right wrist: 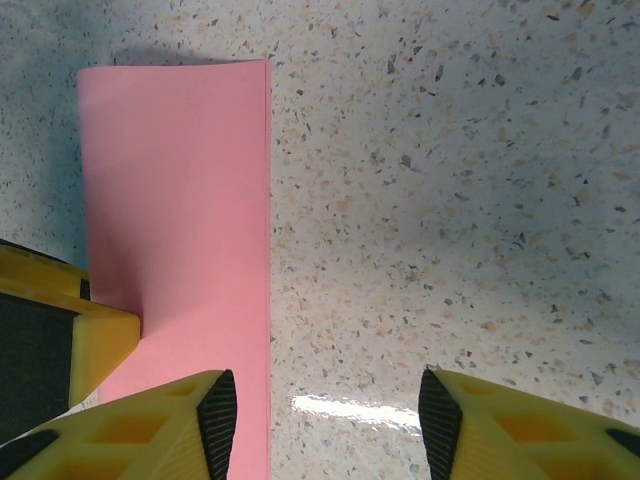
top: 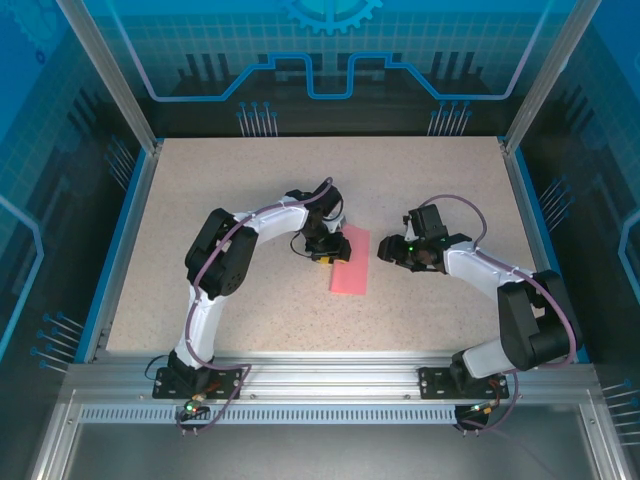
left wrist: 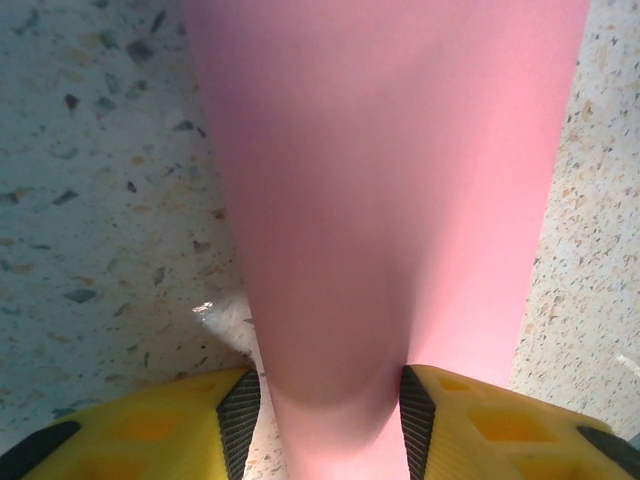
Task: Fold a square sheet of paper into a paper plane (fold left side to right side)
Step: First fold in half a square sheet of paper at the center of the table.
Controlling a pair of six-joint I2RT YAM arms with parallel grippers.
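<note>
The sheet [top: 352, 272] lies mid-table, doubled into a narrow strip. The left gripper [left wrist: 325, 405] is half closed, one finger beside the rounded fold and the other on top of the sheet, apparently holding it down to keep the halves together. The right gripper [right wrist: 322, 400] is open and empty, hovering to the right of the free edge, probably to align it.

Pink square sheet of paper [top: 350, 262], folded into a narrow rectangle, lying near the middle of the speckled table [top: 200, 200].
</note>
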